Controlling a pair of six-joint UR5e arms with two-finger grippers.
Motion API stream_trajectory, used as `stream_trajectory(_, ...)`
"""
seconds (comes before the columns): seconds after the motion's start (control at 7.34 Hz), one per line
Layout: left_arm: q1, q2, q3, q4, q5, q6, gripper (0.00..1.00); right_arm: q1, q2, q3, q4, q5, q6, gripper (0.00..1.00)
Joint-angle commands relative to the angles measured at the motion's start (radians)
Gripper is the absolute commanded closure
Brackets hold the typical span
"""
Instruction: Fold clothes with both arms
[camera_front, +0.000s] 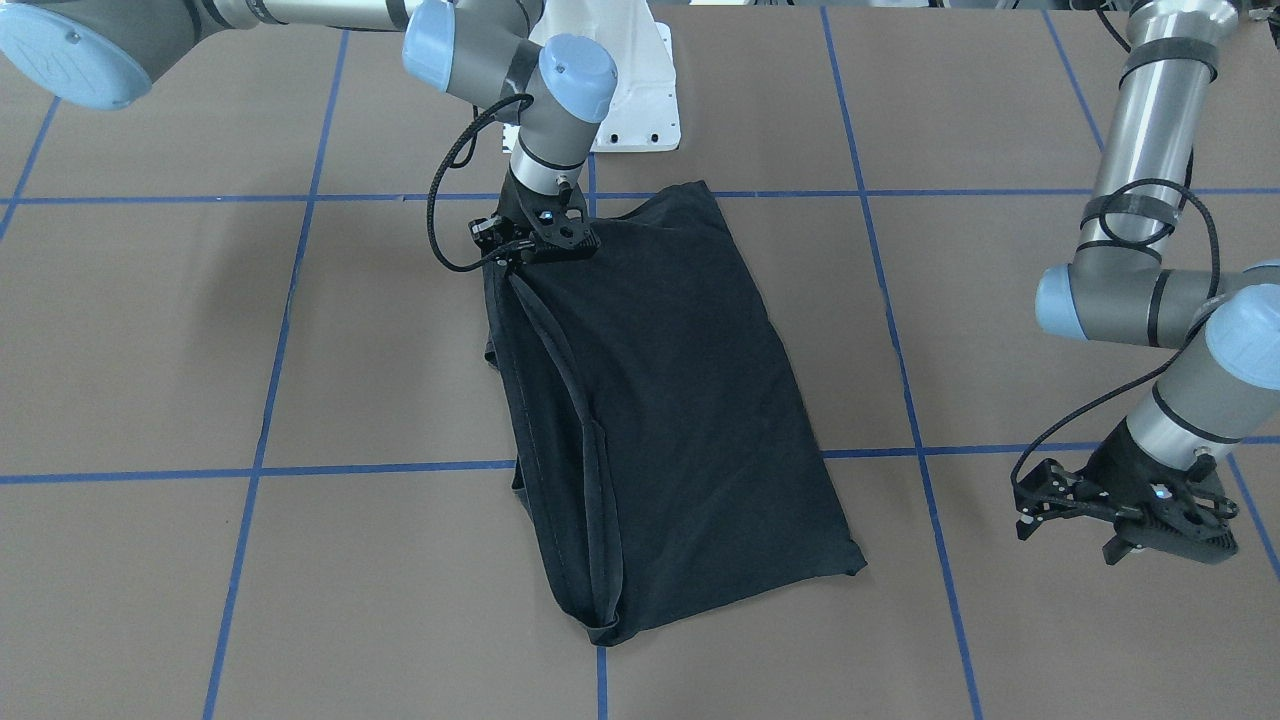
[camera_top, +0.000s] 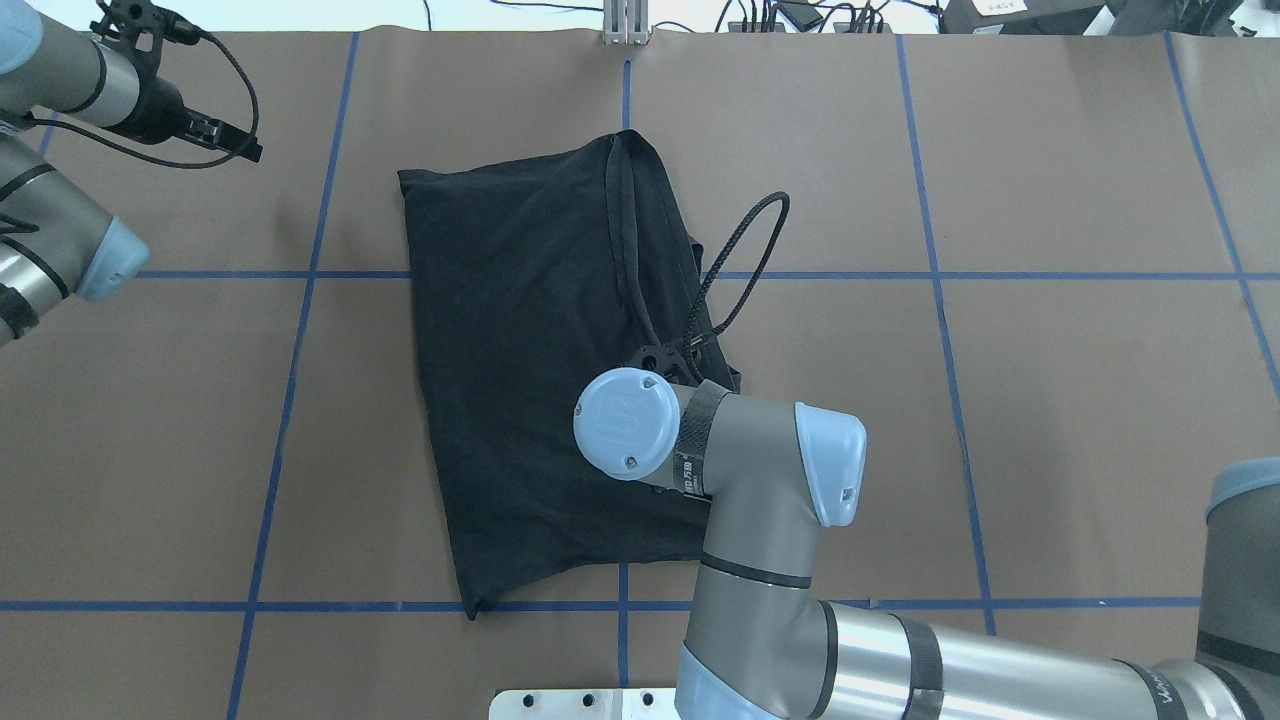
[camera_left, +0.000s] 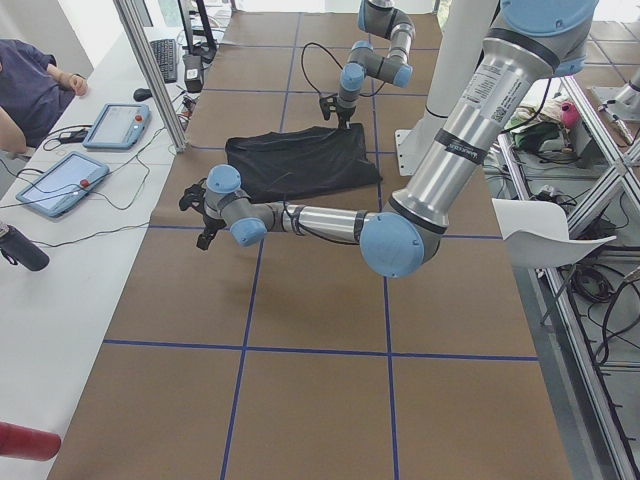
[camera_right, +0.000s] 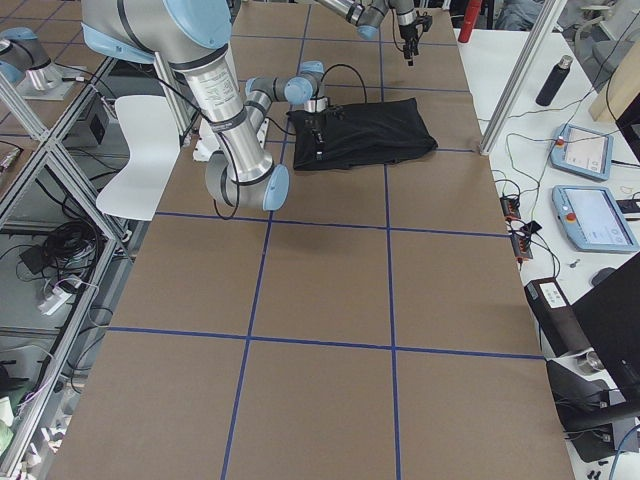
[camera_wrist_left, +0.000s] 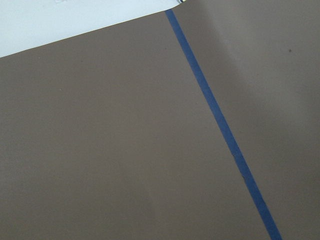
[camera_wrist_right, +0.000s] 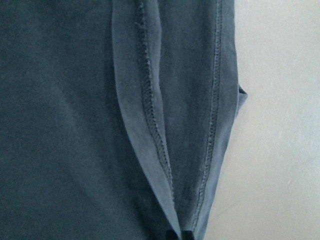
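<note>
While the right end effector (camera_front: 520, 258) clamps the T-shirt (camera_front: 680, 400) hem near the pedestal (camera_front: 640, 100), the left end effector is open and empty.

Brown table (camera_front: 150, 340), blue tape grid (camera_front: 380, 467); folded black T-shirt (camera_front: 680, 400) lay mid-table; white base pedestal (camera_front: 640, 90) at robot-side edge.

A black T-shirt (camera_front: 680, 400) is laid folded into a slanted oblong near the middle of the table (camera_front: 200, 350). Its stitched hems are gathered along one long side. One corner is pinched by the right gripper (camera_front: 525, 252). The left gripper (camera_top: 240, 147) is held well apart.
</note>
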Motion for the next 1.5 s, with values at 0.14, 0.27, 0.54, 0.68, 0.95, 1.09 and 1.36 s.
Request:
stream_trajectory(0.14, 0.000, 0.000, 0.001, 0.000, -0.001, 0.001, 0.00, -0.003, 0.002, 0.002, -0.001, 0.001, 0.001, 1.00)
stream_trajectory(0.27, 0.000, 0.000, 0.000, 0.000, 0.001, -0.001, 0.00, 0.002, -0.002, 0.020, -0.008, 0.002, 0.001, 1.00)
stream_trajectory(0.54, 0.000, 0.000, 0.000, 0.000, 0.001, -0.001, 0.00, 0.005, -0.045, 0.124, -0.089, 0.008, 0.001, 1.00)
stream_trajectory(0.68, 0.000, 0.000, 0.000, 0.000, -0.001, 0.001, 0.00, -0.001, -0.117, 0.174, -0.085, 0.009, 0.007, 1.00)
stream_trajectory(0.95, 0.000, 0.000, -0.002, 0.000, -0.001, -0.001, 0.00, -0.006, -0.168, 0.218, -0.080, 0.007, 0.023, 0.85)
stream_trajectory(1.09, 0.000, 0.000, -0.002, 0.000, 0.001, -0.001, 0.00, -0.021, -0.165, 0.218, -0.079, 0.008, 0.056, 0.02)
stream_trajectory(1.36, 0.000, 0.000, -0.002, 0.000, -0.001, -0.001, 0.00, 0.009, -0.148, 0.216, -0.076, 0.010, 0.046, 0.00)
